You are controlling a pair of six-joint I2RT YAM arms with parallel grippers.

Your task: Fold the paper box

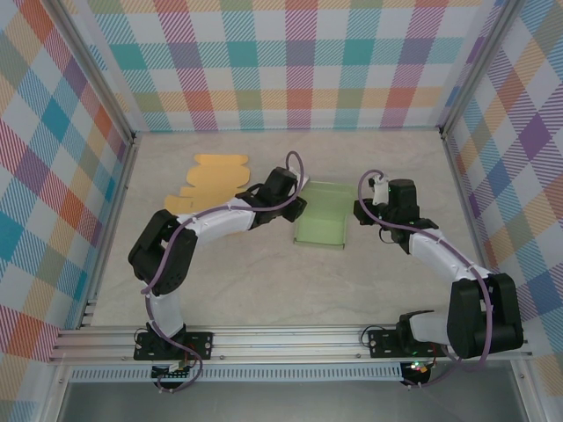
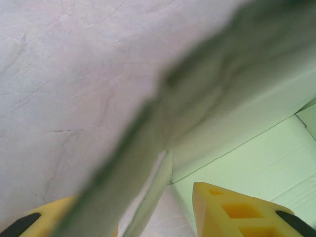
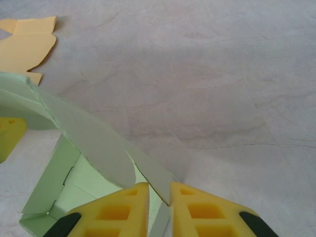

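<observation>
The pale green paper box [image 1: 321,220] lies open-topped mid-table, its walls partly raised. My left gripper [image 1: 297,198] is at its far left corner. In the left wrist view the yellow fingers [image 2: 237,212] stand apart, astride a blurred green wall [image 2: 212,84] of the box, and the left gripper [image 2: 136,197] is open with a gap beside the wall. My right gripper [image 1: 361,211] is at the box's right side. In the right wrist view the right gripper [image 3: 159,190] is shut on the thin edge of the box's right wall [image 3: 94,143], and the box floor [image 3: 84,180] lies below.
Flat orange paper sheets [image 1: 211,180] lie on the table left of the box, also in the right wrist view as orange paper sheets [image 3: 24,47]. Checked walls [image 1: 281,61] enclose the marbled tabletop [image 1: 264,281] on three sides.
</observation>
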